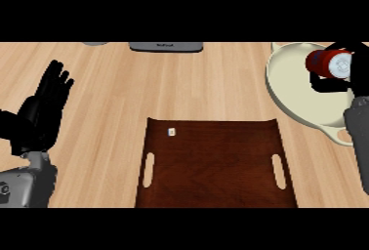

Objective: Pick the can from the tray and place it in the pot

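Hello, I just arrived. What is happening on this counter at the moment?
The robot's right hand is curled round a red can and holds it over the cream pot at the right side of the counter. The can is not yet released. The dark wooden tray in the middle no longer carries the can. The left hand rests open at the left edge, fingers up, holding nothing.

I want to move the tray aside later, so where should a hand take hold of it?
By a slot handle: the tray has cut-outs near its left and right edges. The open left hand could probably come in from the left and hook the left slot.
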Robot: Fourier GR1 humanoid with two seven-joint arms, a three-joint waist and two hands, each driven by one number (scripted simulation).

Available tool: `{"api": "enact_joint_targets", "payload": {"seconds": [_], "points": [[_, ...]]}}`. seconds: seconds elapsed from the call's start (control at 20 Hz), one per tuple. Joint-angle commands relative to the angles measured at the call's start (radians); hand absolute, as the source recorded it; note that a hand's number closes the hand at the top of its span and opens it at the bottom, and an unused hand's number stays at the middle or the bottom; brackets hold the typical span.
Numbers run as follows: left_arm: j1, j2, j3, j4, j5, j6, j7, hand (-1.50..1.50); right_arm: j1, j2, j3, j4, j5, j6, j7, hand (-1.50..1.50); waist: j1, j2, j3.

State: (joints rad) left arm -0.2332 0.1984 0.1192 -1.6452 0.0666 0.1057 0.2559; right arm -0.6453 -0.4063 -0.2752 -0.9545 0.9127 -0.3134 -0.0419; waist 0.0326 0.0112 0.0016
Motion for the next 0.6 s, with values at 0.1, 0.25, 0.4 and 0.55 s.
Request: {"api": "enact_joint_targets", "payload": {"seconds": [0.1,0.25,0.4,0.55], "points": [[0.011,-0.011,-0.005,0.005,0.003,-0.013,-0.035,0.00,-0.129,-0.040,-0.094,0.356,-0.078,-0.026,-0.131,1.50,0.010,0.006,0.001],[-0.009,-0.020,-0.017,-0.004,-0.017,0.012,-0.012,0.00,-0.169,-0.013,-0.119,0.466,-0.096,-0.006,-0.099,-1.50,0.022,0.010,0.002],[0.030,-0.011,-0.010,-0.005,0.006,-0.021,-0.025,0.00,-0.181,-0.047,-0.162,0.531,-0.173,0.092,-0.240,-1.50,0.020,0.009,0.002],[-0.010,-0.013,0.002,0.015,0.002,-0.002,-0.016,0.00,-0.224,0.012,-0.184,0.573,-0.215,0.110,-0.282,-1.50,0.018,0.009,0.002]]}}
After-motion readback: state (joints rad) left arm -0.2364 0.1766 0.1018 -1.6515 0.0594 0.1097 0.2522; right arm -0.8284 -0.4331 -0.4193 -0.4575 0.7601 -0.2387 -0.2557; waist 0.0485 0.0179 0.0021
